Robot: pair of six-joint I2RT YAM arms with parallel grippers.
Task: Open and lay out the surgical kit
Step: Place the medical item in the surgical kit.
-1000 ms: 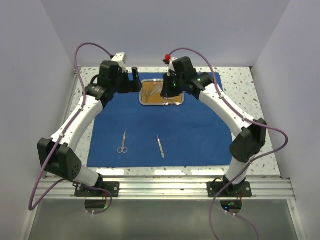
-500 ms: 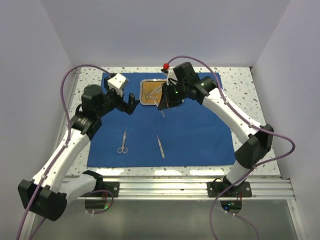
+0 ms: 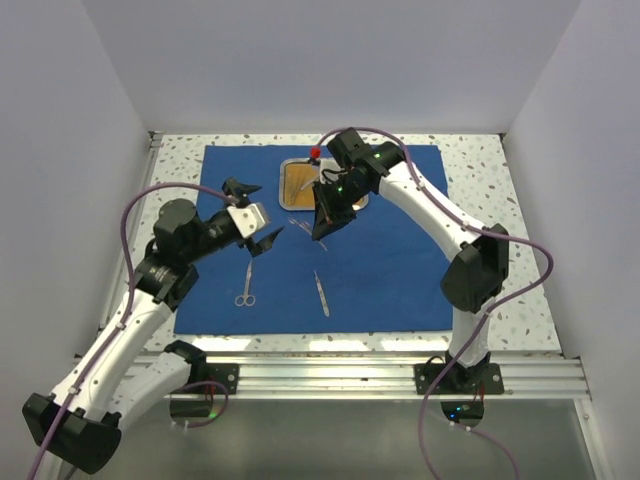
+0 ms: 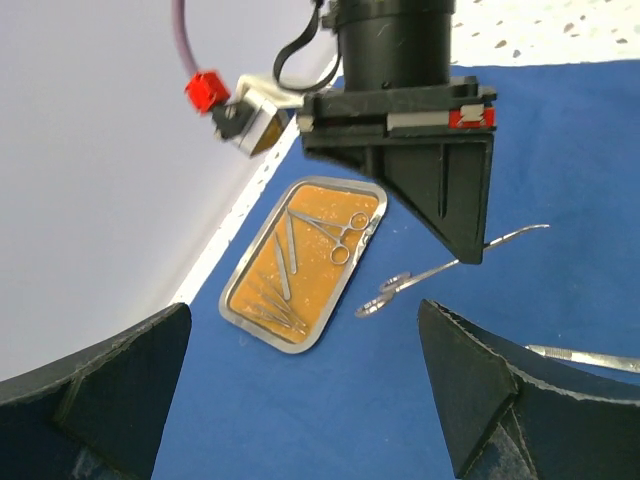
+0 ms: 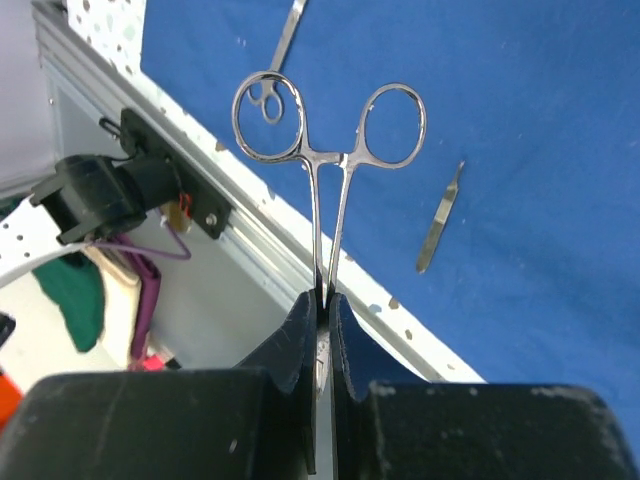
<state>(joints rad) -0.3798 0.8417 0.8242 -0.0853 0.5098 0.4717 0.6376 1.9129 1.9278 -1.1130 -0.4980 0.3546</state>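
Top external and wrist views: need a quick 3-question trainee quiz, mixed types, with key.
1. True or false: the right gripper is shut on the ring-handled forceps.
2. How many instruments lie loose on the blue cloth, outside the tray? A one, B two, C four.
3. Short answer: is the left gripper open or shut?
Key: 1 true; 2 B, the scissors and the scalpel handle; 3 open.

The left arm (image 3: 130, 325) and right arm (image 3: 430, 205) are white tubes with black joints and carry purple cables (image 4: 180, 25). A red-ended silver strip (image 4: 440, 120) runs just above the black right pincer (image 4: 468, 250).
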